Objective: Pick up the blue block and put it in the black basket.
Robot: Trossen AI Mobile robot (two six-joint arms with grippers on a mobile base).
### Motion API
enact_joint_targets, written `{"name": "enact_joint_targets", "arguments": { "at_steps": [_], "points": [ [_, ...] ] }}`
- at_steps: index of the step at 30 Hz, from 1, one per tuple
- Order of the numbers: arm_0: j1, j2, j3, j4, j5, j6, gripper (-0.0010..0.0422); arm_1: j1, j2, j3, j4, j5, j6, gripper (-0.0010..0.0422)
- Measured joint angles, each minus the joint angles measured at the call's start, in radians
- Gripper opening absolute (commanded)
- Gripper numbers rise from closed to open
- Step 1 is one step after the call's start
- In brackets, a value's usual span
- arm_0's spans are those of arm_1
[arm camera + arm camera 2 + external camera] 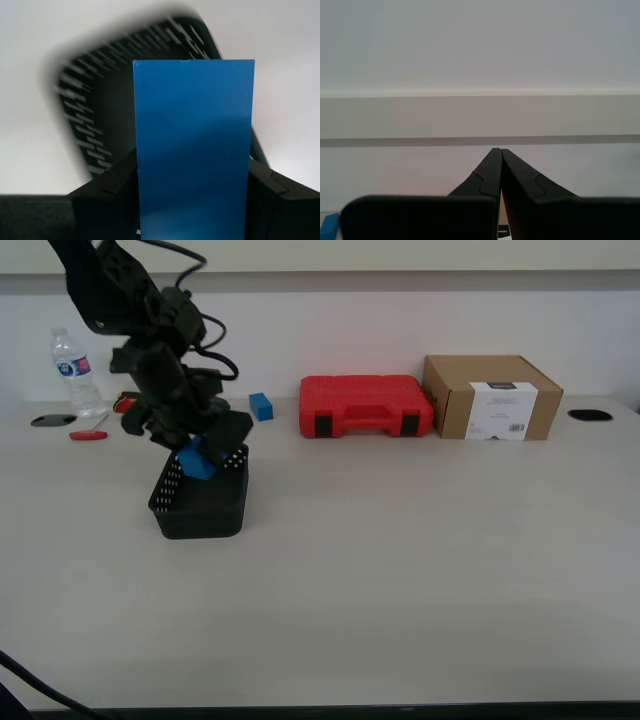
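The blue block (197, 462) is a flat bright blue brick held in my first gripper (200, 445), tilted, just above the open top of the black basket (200, 505) at the exterior view's left. In the first wrist view the block (192, 125) fills the space between the two fingers (107, 195) of my first gripper (192, 170), with the basket's perforated wall (85, 120) blurred beneath it. My second gripper (497, 150) is shut and empty and points at a pale wall. It does not show in the exterior view.
A smaller blue cube (261, 406), a red case (365, 406) and a cardboard box (490, 397) stand along the table's far side. A water bottle (75, 372) and a small red tool (88, 435) lie at the far left.
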Motion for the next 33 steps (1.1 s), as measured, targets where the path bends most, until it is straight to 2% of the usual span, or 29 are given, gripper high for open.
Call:
{"name": "enact_joint_targets", "arguments": {
  "at_steps": [2,4,7,9,11,13,14,15,16,17,18,21,23,24,25,26,28,33],
  "points": [
    [0.000,0.000,0.000,0.000,0.000,0.000,0.0000,-0.045,0.103,0.013,0.054,-0.017,-0.003,0.0000],
    [0.000,0.000,0.000,-0.001,0.000,0.000,0.0000,-0.051,0.179,0.045,0.043,-0.023,-0.004,0.0000],
    [0.000,0.000,0.000,0.000,0.000,0.000,0.0000,-0.046,0.208,0.098,-0.015,0.090,-0.007,0.0013],
    [0.000,0.000,0.000,0.000,-0.001,0.000,0.0000,-0.046,0.200,0.122,-0.037,0.115,-0.007,0.0054],
    [0.000,0.000,0.000,0.000,-0.001,0.000,0.0000,-0.046,0.203,0.148,-0.105,0.121,0.008,0.0131],
    [0.000,0.000,0.000,0.000,0.000,0.000,0.0000,-0.044,0.206,0.160,-0.130,0.120,0.005,0.0285],
    [0.001,0.000,0.000,0.000,0.000,0.000,0.0000,-0.043,0.206,0.160,-0.132,0.116,0.001,0.0319],
    [0.001,0.000,0.000,0.000,-0.001,0.000,0.0000,-0.042,0.206,0.164,-0.151,0.093,-0.020,0.0372],
    [0.000,0.000,0.000,0.000,0.000,0.000,0.0000,-0.043,0.206,0.167,-0.167,0.079,-0.038,0.0404],
    [-0.001,0.000,0.000,0.000,-0.001,0.000,0.0000,-0.043,0.206,0.174,-0.183,0.075,-0.053,0.0411],
    [0.000,0.000,0.000,0.000,0.000,0.000,0.0000,-0.043,0.206,0.182,-0.193,0.072,-0.068,0.0382],
    [0.000,0.000,0.000,0.000,0.000,0.000,0.0000,-0.042,0.205,0.203,-0.221,0.077,-0.079,0.0258],
    [0.001,0.000,0.000,0.000,0.000,0.000,0.0000,-0.040,0.195,0.225,-0.269,0.106,-0.090,0.0154],
    [0.000,0.000,0.000,0.000,0.000,0.000,0.0000,-0.040,0.182,0.231,-0.282,0.115,-0.094,0.0116],
    [0.000,0.000,0.000,0.000,0.000,0.000,0.0000,-0.040,0.158,0.232,-0.283,0.118,-0.097,0.0043],
    [0.001,0.000,0.000,0.000,0.000,0.000,0.0000,-0.041,0.135,0.233,-0.264,0.103,-0.074,-0.0005],
    [0.000,0.000,0.000,0.000,0.000,0.000,0.0000,-0.042,0.127,0.229,-0.225,0.042,-0.032,-0.0004],
    [0.000,0.000,0.000,0.000,0.000,0.000,0.0000,-0.042,0.126,0.225,-0.202,0.045,-0.026,0.0000]
  ]
}}
